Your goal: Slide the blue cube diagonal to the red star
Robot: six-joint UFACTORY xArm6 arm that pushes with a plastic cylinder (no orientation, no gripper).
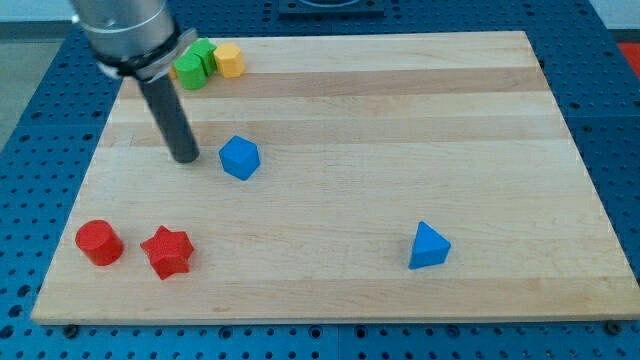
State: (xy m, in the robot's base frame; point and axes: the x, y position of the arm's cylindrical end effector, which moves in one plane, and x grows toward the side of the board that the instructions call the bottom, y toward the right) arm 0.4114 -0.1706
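The blue cube (pixel 239 157) lies on the wooden board (pixel 400 120), left of the middle. The red star (pixel 166 251) lies near the board's lower left corner, below and to the left of the cube. My tip (pixel 186 158) rests on the board just to the left of the blue cube, a small gap apart from it. The dark rod rises from the tip toward the view's top left.
A red cylinder (pixel 99 243) sits just left of the red star. A blue triangular block (pixel 429 246) lies at the lower right. Green blocks (pixel 195 65) and a yellow block (pixel 230 60) cluster at the board's top left edge.
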